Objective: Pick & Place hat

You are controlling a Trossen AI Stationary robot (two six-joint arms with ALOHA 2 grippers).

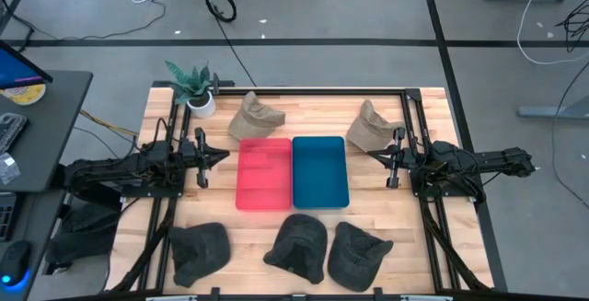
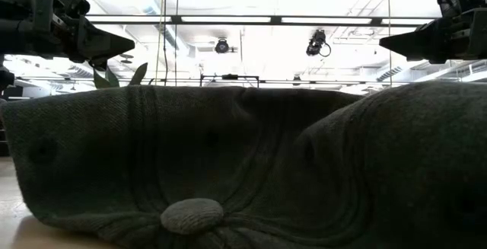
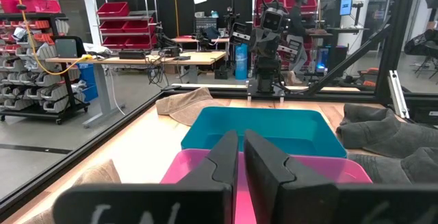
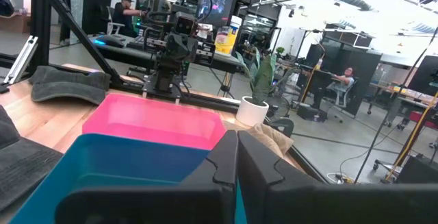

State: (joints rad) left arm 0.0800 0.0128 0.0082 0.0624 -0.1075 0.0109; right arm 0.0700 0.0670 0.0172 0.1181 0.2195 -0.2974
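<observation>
Hats: three dark knit [image 1: 296, 247], two tan floppy [image 1: 255, 117]; rectangular trays [image 1: 264, 174].

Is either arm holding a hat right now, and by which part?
Nothing is held. The left gripper and right gripper are shut and empty, raised beside the trays.

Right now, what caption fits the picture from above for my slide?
Two robot arms wait beside a pink tray and blue tray, with five hats around them.
</observation>
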